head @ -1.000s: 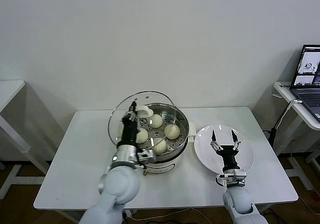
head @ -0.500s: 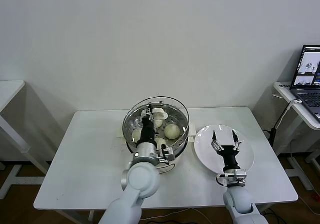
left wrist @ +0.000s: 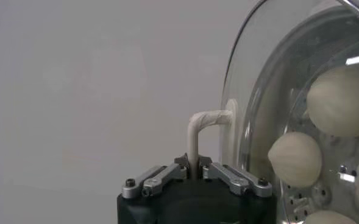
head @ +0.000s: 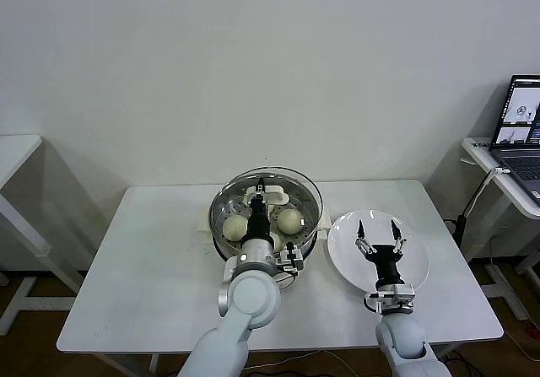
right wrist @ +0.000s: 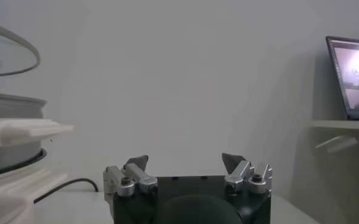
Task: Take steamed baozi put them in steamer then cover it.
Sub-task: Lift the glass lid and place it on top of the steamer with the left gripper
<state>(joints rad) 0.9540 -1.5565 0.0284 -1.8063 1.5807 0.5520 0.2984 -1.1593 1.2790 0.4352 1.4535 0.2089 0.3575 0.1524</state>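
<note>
White wall rises behind the white surface [head: 126,276], where the steamer [head: 221,225] stands near the middle. Left claw [head: 260,193] pinches the white handle of the cover [head: 299,185], held over the pot; whether its rim rests on the pot cannot be told. Through the glass, steamed baozi [head: 289,220] show, partly hidden by the arm. Right claw [head: 379,237] hangs spread over a white plate [head: 346,259] beside the steamer. A laptop [head: 519,124] is cut off at the edge.
</note>
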